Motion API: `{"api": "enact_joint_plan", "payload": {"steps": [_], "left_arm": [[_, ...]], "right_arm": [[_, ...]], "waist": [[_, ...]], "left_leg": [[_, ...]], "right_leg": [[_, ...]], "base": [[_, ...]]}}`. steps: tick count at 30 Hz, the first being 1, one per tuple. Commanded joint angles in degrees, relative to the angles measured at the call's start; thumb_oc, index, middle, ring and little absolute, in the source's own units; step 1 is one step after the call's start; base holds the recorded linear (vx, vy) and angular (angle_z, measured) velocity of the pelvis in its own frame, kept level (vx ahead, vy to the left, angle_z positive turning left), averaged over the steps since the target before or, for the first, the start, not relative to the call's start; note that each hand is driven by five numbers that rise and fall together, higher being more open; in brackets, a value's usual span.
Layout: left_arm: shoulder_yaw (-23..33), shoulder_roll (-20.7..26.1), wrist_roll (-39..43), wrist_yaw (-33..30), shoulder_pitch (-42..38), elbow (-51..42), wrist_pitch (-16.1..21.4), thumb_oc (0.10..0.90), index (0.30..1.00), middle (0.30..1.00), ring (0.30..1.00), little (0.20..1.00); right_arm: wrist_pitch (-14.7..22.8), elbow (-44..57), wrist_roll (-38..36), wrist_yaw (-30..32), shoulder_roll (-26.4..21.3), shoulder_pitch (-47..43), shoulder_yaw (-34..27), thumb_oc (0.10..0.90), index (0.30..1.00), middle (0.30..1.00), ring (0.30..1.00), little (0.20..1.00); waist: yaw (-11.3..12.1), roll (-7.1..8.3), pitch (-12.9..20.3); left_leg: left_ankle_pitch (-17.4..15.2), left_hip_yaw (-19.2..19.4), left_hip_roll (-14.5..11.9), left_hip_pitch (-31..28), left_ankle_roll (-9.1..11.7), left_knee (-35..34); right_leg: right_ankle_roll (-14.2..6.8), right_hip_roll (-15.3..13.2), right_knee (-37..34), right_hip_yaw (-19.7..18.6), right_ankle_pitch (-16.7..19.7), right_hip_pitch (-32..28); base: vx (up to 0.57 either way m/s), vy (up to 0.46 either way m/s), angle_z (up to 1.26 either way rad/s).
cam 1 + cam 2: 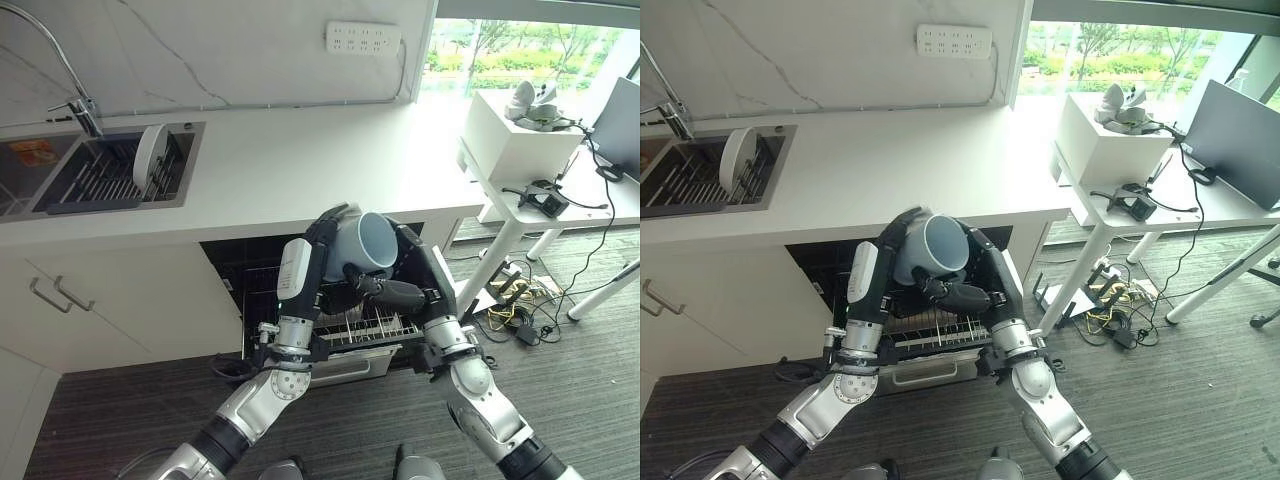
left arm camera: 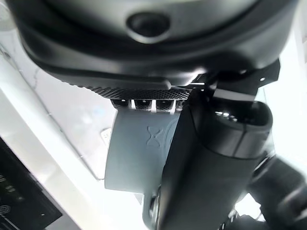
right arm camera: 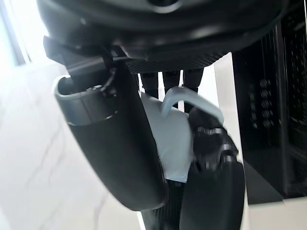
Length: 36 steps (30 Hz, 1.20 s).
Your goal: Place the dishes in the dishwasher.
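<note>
White counter runs along the marble wall, with a sink at its far left and a side desk to the right. Below the counter the dishwasher stands open, its wire rack pulled out and, as far as I can see, bare. A white plate stands on edge in the sink's rack. Both hands hold a pale blue mug above the dishwasher rack: the left hand curls its fingers round one side, the right hand wraps the other. I judge the loading barely begun, with mug and plate both left to place.
</note>
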<state>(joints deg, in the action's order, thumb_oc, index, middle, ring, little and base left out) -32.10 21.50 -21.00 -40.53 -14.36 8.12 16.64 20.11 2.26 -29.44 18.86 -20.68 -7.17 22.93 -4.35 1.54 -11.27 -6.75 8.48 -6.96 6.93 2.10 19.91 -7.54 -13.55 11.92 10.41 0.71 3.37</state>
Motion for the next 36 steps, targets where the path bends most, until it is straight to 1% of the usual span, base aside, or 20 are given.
{"api": "enact_joint_plan", "payload": {"steps": [1, 3, 9, 11, 13, 16, 18, 19, 20, 23, 25, 26, 28, 29, 31, 32, 33, 36], "left_arm": [[0.82, 1.59, 0.77, -2.87, -1.22, -5.40, 4.79, 0.800, 0.900, 0.900, 0.900, 0.900], [1.03, 1.57, 2.04, -2.64, -1.29, -5.50, 4.60, 0.800, 0.900, 0.900, 0.900, 0.900], [1.50, 1.29, 1.18, -3.26, -1.14, -5.36, 4.73, 0.800, 0.900, 0.900, 0.900, 0.900], [1.49, 1.27, 1.01, -3.49, -1.21, -5.43, 4.75, 0.800, 0.900, 0.900, 0.900, 0.900], [1.56, 1.24, 1.04, -3.38, -1.21, -5.73, 4.55, 0.800, 0.900, 0.900, 0.900, 0.900], [1.65, 1.13, 0.86, -3.26, -1.18, -6.22, 3.97, 0.800, 0.900, 0.900, 0.900, 0.900], [1.97, 1.24, 1.86, -2.21, -0.64, -6.32, 3.30, 0.800, 0.900, 0.900, 0.900, 0.900], [2.15, 1.30, 3.18, -0.45, -0.48, -6.24, 2.74, 0.800, 0.900, 0.900, 0.900, 0.900], [2.09, 1.49, 3.91, 2.80, -0.12, -5.64, 2.09, 0.800, 0.900, 0.900, 0.900, 0.900], [2.19, 2.84, 5.84, 10.41, 1.20, -3.69, -0.74, 0.800, 0.900, 0.900, 0.900, 0.900], [2.81, 4.48, 8.40, 16.46, 2.20, -1.66, -0.81, 0.800, 0.900, 0.900, 0.900, 0.900], [3.12, 5.50, 9.00, 20.41, 3.05, -0.49, -0.69, 0.800, 0.900, 0.900, 0.900, 0.900], [4.06, 7.97, 7.87, 24.91, 4.39, 0.79, -0.49, 0.800, 0.900, 0.900, 0.900, 0.900], [4.64, 9.84, 6.60, 26.91, 5.13, 0.81, -0.08, 0.800, 0.900, 0.900, 0.900, 0.900], [5.66, 11.76, 4.72, 28.06, 5.60, 0.57, -0.19, 0.800, 0.900, 0.900, 0.900, 0.900], [5.66, 11.76, 4.72, 28.06, 5.60, 0.57, -0.19, 0.800, 0.900, 0.900, 0.900, 0.900], [6.16, 12.63, 2.79, 28.47, 5.75, 0.60, -0.10, 0.800, 0.900, 0.900, 0.900, 0.900], [6.81, 13.61, 1.28, 29.82, 5.76, 0.19, -0.09, 0.800, 0.900, 0.900, 0.900, 0.900]], "right_arm": [[11.50, 4.15, -0.27, 6.59, -1.01, -5.09, -14.60, 0.400, 0.300, 0.300, 0.300, 0.300], [11.39, 4.01, -0.21, 7.20, -1.04, -4.98, -14.72, 0.400, 0.300, 0.300, 0.300, 0.300], [10.77, 3.74, 1.42, 11.16, -0.97, -4.77, -15.49, 0.400, 0.300, 0.300, 0.300, 0.300], [11.08, 3.27, 1.46, 11.63, -1.05, -4.82, -15.78, 0.400, 0.300, 0.300, 0.300, 0.300], [11.76, 3.27, -0.49, 7.87, -1.15, -5.05, -15.35, 0.400, 0.300, 0.300, 0.300, 0.300], [11.49, 3.77, -1.85, 6.89, -0.81, -5.19, -14.44, 0.400, 0.300, 0.300, 0.300, 0.300], [10.69, 3.59, -2.76, 4.57, -0.58, -4.68, -13.95, 0.400, 0.300, 0.300, 0.300, 0.300], [9.55, 3.45, -3.64, 2.91, -0.64, -4.53, -13.83, 0.400, 0.300, 0.300, 0.300, 0.300], [7.69, 3.04, -4.81, 0.04, -0.83, -4.41, -13.46, 0.400, 0.300, 0.300, 0.300, 0.300], [4.40, 1.54, -4.99, -4.15, -1.39, -3.79, -13.12, 0.400, 0.300, 0.300, 0.300, 0.300], [2.42, 0.07, -4.71, -6.73, -2.61, -3.69, -13.49, 0.400, 0.300, 0.300, 0.300, 0.300], [2.06, -1.50, -4.23, -7.91, -3.41, -3.93, -13.75, 0.400, 0.300, 0.300, 0.300, 0.300], [1.64, -3.57, -3.43, -9.02, -4.61, -4.28, -14.70, 0.400, 0.300, 0.300, 0.300, 0.300], [1.08, -4.75, -3.47, -10.56, -5.90, -4.78, -15.31, 0.400, 0.300, 0.300, 0.300, 0.300], [0.24, -5.85, -2.33, -11.67, -7.28, -5.55, -15.76, 0.400, 0.300, 0.300, 0.300, 0.300], [0.24, -5.85, -2.33, -11.67, -7.28, -5.55, -15.76, 0.400, 0.300, 0.300, 0.300, 0.300], [-0.26, -7.17, -1.96, -12.38, -7.90, -6.10, -15.68, 0.400, 0.300, 0.300, 0.300, 0.300], [-1.28, -8.77, -1.82, -13.66, -8.58, -6.67, -15.98, 0.400, 0.300, 0.300, 0.300, 0.300]], "waist": [[0.99, -1.28, 2.60], [0.94, -1.30, 2.62], [0.88, -1.24, 2.69], [0.87, -1.21, 2.69], [0.99, -1.21, 2.64], [1.13, -1.20, 2.56], [1.24, -1.27, 2.68], [1.25, -1.29, 2.71], [1.30, -1.32, 2.71], [1.41, -1.51, 2.88], [1.63, -1.77, 2.97], [1.93, -2.01, 2.95], [2.71, -2.42, 3.03], [3.31, -2.61, 2.93], [4.11, -2.80, 2.71], [4.11, -2.80, 2.71], [4.75, -2.88, 2.54], [5.58, -3.11, 2.08]], "left_leg": [[-8.34, 2.81, -0.57, -6.15, -0.68, -2.72], [-8.28, 2.82, -0.62, -6.12, -0.65, -2.72], [-8.19, 2.91, -0.72, -6.01, -0.53, -2.72], [-8.18, 2.88, -0.72, -5.93, -0.48, -2.72], [-8.10, 2.72, -0.64, -5.87, -0.42, -2.72], [-8.10, 2.66, -0.62, -5.79, -0.39, -2.72], [-8.09, 2.53, -0.52, -5.74, -0.33, -2.72], [-8.09, 2.44, -0.48, -5.76, -0.33, -2.72], [-8.06, 2.36, -0.44, -5.74, -0.29, -2.72], [-7.79, 2.36, -0.59, -5.61, -0.02, -2.72], [-7.47, 2.27, -0.77, -5.40, 0.23, -2.72], [-7.15, 2.21, -0.93, -5.21, 0.40, -2.72], [-6.72, 1.89, -1.13, -4.71, 0.73, -2.72], [-6.39, 1.48, -1.30, -4.29, 0.92, -2.72], [-6.02, 0.70, -1.41, -3.78, 1.15, -2.72], [-6.02, 0.70, -1.41, -3.78, 1.15, -2.72], [-5.71, 0.10, -1.48, -3.53, 1.27, -2.72], [-5.12, -0.95, -1.56, -3.10, 1.54, -2.72]], "right_leg": [[-2.49, 0.45, 5.27, -1.55, -10.61, 0.00], [-2.49, 0.45, 5.27, -1.57, -10.59, 0.04], [-2.48, 0.41, 5.27, -1.49, -10.53, 0.20], [-2.46, 0.45, 5.27, -1.50, -10.56, 0.24], [-2.40, 0.55, 5.27, -1.56, -10.57, 0.22], [-2.39, 0.52, 5.27, -1.53, -10.63, 0.24], [-2.38, 0.50, 5.27, -1.44, -10.69, 0.20], [-2.38, 0.53, 5.27, -1.45, -10.71, 0.16], [-2.37, 0.56, 5.27, -1.42, -10.72, 0.14], [-2.34, 0.49, 5.27, -1.04, -10.77, 0.11], [-2.25, 0.42, 5.27, -0.51, -10.86, 0.06], [-2.20, 0.33, 5.27, 0.01, -10.93, -0.04], [-2.20, 0.01, 5.27, 1.35, -11.05, -0.38], [-2.13, -0.22, 5.27, 2.67, -11.23, -0.88], [-1.94, -0.35, 5.27, 4.05, -11.46, -1.51], [-1.94, -0.35, 5.27, 4.05, -11.46, -1.51], [-1.69, -0.30, 5.27, 4.79, -11.63, -1.99], [-1.23, 0.06, 5.27, 5.72, -11.85, -2.66]], "base": [[0.00, 0.000, 0.00], [-0.01, 0.011, -0.03], [0.00, 0.007, -0.04], [0.00, 0.002, 0.02], [0.00, 0.000, 0.00], [0.00, 0.000, 0.00], [0.00, 0.000, 0.00], [0.00, 0.000, 0.00], [0.00, 0.000, 0.00], [0.02, 0.029, 0.00], [0.03, 0.057, 0.02], [0.05, 0.064, 0.06], [0.07, 0.060, 0.22], [0.09, 0.040, 0.35], [0.07, 0.017, 0.42], [0.08, -0.005, 0.43], [0.07, -0.008, 0.29], [0.07, -0.011, 0.14]]}}
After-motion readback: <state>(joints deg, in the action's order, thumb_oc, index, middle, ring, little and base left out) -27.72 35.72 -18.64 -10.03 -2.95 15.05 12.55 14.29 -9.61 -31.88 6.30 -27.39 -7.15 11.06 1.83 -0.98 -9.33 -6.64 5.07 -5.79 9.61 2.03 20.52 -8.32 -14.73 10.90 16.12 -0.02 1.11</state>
